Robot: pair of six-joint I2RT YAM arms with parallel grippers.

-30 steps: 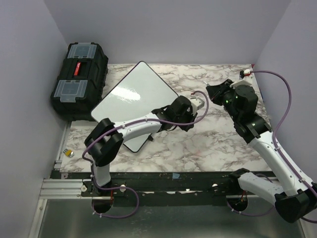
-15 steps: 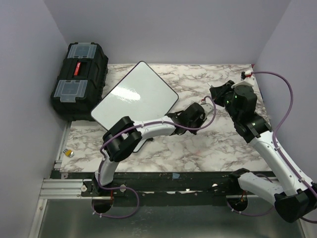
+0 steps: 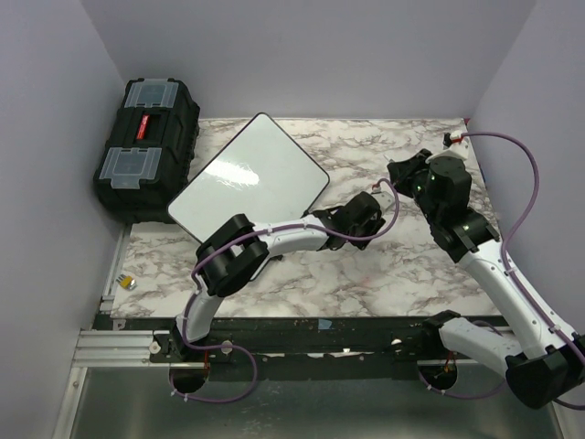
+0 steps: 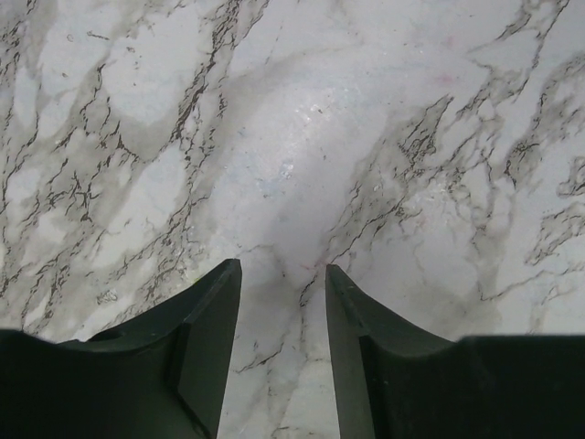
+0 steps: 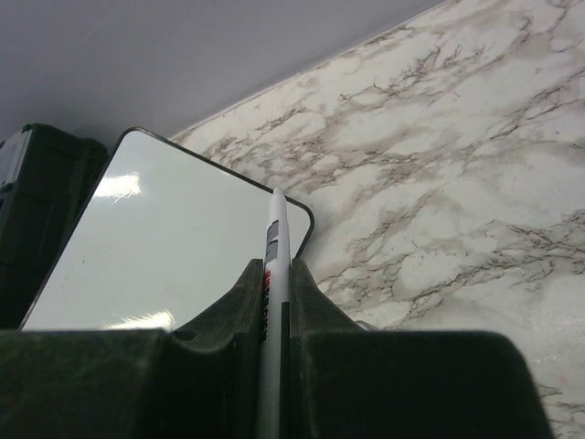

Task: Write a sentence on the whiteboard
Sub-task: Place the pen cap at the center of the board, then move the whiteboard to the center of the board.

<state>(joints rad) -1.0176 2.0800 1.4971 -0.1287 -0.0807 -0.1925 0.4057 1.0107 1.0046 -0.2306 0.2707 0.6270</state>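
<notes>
Shifted rightward, jaws parted, left tool (image 4: pixel 283 272) lies right of whiteboard (image 3: pixel 251 178).

1. The whiteboard (image 3: pixel 249 178) lies on the table (image 3: pixel 366 274), toward its far left corner.
2. The toolbox (image 3: pixel 146 146) stands off the left edge, just beside it.
3. The left gripper (image 3: pixel 379 199) is over the middle; the right gripper (image 3: pixel 398 170), a pen (image 5: pixel 277 240) between its fingers, is nearer the right edge.

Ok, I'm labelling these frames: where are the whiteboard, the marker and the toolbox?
whiteboard (image 3: pixel 251 178), top view, middle of its blank white face.
marker (image 5: pixel 277 224), right wrist view, white barrel near its tip.
toolbox (image 3: pixel 157 128), top view, middle of its black lid.
</notes>
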